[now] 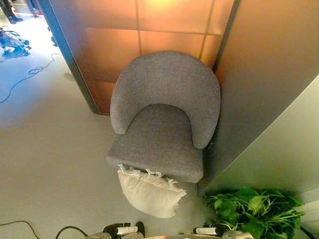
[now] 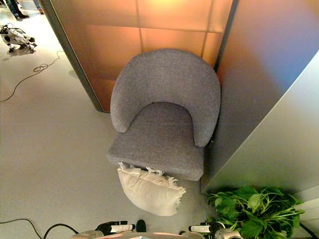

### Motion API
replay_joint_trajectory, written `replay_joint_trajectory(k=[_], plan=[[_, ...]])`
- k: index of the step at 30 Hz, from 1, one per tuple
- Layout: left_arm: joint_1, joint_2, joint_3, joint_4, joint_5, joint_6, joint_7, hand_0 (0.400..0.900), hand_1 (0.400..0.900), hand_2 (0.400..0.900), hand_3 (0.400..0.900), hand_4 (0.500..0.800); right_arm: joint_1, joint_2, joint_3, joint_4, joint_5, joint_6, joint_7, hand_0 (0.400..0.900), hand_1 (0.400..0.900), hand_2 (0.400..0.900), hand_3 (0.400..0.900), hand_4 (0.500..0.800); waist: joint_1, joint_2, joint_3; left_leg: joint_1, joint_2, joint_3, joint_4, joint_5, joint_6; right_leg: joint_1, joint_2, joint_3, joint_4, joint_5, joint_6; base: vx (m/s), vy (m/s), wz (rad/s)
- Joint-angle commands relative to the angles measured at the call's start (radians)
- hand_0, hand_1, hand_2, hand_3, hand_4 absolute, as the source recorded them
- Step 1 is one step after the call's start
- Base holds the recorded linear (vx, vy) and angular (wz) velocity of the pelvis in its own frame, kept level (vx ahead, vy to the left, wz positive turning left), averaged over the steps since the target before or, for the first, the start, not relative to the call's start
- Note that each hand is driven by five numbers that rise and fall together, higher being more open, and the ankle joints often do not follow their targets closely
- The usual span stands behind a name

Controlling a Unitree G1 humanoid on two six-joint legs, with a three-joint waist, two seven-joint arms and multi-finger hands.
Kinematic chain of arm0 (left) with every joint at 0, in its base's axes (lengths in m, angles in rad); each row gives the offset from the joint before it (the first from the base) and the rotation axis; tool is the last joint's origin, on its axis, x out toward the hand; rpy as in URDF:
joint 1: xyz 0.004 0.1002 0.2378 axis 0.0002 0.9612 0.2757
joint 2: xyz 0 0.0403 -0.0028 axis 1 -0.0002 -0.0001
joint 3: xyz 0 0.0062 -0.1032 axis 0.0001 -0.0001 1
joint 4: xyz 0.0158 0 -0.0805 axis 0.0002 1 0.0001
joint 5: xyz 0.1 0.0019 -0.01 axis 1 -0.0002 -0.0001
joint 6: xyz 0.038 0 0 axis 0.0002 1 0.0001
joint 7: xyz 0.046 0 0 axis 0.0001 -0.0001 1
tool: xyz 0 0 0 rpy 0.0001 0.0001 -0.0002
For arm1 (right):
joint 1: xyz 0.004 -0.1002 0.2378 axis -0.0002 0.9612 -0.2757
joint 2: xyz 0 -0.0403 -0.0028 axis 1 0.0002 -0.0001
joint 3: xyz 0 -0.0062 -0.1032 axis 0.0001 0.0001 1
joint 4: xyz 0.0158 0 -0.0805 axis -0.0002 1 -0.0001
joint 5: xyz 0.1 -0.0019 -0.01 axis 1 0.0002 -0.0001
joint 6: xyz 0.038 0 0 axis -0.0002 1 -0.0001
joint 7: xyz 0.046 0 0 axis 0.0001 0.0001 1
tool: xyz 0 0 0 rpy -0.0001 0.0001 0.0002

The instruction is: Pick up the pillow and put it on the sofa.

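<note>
A white pillow with a fringed top edge stands on the floor and leans against the front of the grey armchair. The chair's seat holds nothing. My left hand shows at the bottom edge, just below and left of the pillow, open and empty. My right hand shows at the bottom edge, to the right of the pillow, open and empty. Neither hand touches the pillow.
A green leafy plant stands on the floor at the lower right, close to the chair. Orange-lit wall panels stand behind the chair and a grey wall on its right. A cable lies on the floor at the far left.
</note>
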Motion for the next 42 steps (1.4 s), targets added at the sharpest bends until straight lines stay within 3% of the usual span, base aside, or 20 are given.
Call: replay_joint_trajectory(k=[1, 9, 15, 20, 24, 32, 37, 42], plan=[[-0.047, -0.032, -0.008, 0.060, 0.037, 0.011, -0.052, 0.900, 0.900, 0.900, 0.900, 0.800, -0.066, -0.019, 0.020, 0.036, -0.006, -0.001, -0.010, 0.900, 0.900, 0.900, 0.900, 0.800, 0.019, -0.004, 0.010, 0.040, -0.071, -0.044, 0.008, -0.133, 0.048, -0.076, 0.013, -0.047, 0.058, 0.004, 0.025, 0.00, 0.000, 0.00], [-0.050, -0.030, 0.001, 0.061, 0.027, 0.006, -0.043, 0.900, 0.900, 0.900, 0.900, 0.800, -0.064, -0.021, 0.022, 0.035, -0.024, -0.011, -0.014, 0.900, 0.900, 0.900, 0.900, 0.800, 0.019, -0.003, 0.015, 0.040, -0.070, -0.044, 0.010, -0.134, 0.047, -0.076, 0.012, -0.048, 0.060, 0.001, 0.026, 0.00, 0.000, 0.00], [-0.052, -0.027, -0.006, 0.049, 0.032, 0.012, -0.020, 0.900, 0.900, 0.900, 0.900, 0.800, -0.067, -0.033, 0.059, -0.003, -0.166, -0.086, -0.051, 0.900, 0.900, 0.900, 0.900, 0.800, 0.022, -0.007, 0.030, 0.025, -0.071, -0.045, 0.016, -0.132, 0.045, -0.089, 0.010, -0.049, 0.068, 0.002, 0.029, 0.01, -0.012, 0.04], [-0.100, -0.010, -0.043, 0.024, -0.010, 0.019, -0.004, 0.900, 0.900, 0.900, 0.900, 0.800, -0.144, -0.059, 0.136, -0.087, -0.250, -0.178, -0.159, 0.900, 0.900, 0.900, 0.900, 0.800, 0.034, -0.010, 0.102, -0.034, -0.072, -0.048, 0.016, -0.115, 0.045, -0.147, 0.006, -0.050, 0.072, 0.020, 0.032, -0.10, -0.021, 0.08], [-0.112, -0.005, -0.063, -0.006, -0.046, -0.001, 0.021, 0.900, 0.900, 0.900, 0.900, 0.800, -0.202, -0.079, 0.190, -0.196, -0.327, -0.196, -0.261, 0.900, 0.900, 0.900, 0.900, 0.800, 0.042, -0.008, 0.161, -0.088, -0.074, -0.050, 0.014, -0.103, 0.044, -0.202, 0.004, -0.051, 0.073, 0.033, 0.037, -0.10, -0.006, 0.09], [-0.137, 0.014, -0.090, -0.091, -0.181, -0.051, 0.026, 0.900, 0.900, 0.900, 0.900, 0.800, -0.365, -0.168, 0.277, -0.472, -0.464, -0.108, -0.409, 0.900, 0.900, 0.900, 0.900, 0.800, 0.046, 0.006, 0.291, -0.227, -0.068, -0.034, 0.003, -0.067, 0.042, -0.354, 0.008, -0.052, 0.091, 0.060, 0.039, -0.06, 0.019, 0.06], [-0.153, 0.032, -0.103, -0.127, -0.250, -0.102, 0.003, 0.900, 0.900, 0.900, 0.900, 0.800, -0.471, -0.237, 0.292, -0.602, -0.480, -0.051, -0.456, 0.900, 0.900, 0.900, 0.900, 0.800, 0.041, 0.015, 0.356, -0.340, -0.066, -0.024, 0.007, -0.037, 0.033, -0.475, 0.007, -0.052, 0.114, 0.077, 0.036, -0.07, 0.044, 0.09], [-0.160, 0.034, -0.132, -0.168, -0.314, -0.141, 0.003, 0.900, 0.900, 0.900, 0.900, 0.800, -0.541, -0.283, 0.312, -0.648, -0.453, -0.042, -0.477, 0.900, 0.900, 0.900, 0.900, 0.800, 0.037, 0.033, 0.386, -0.450, -0.071, -0.018, 0.010, -0.004, 0.024, -0.594, 0.001, -0.052, 0.137, 0.095, 0.035, -0.06, 0.055, 0.09]])
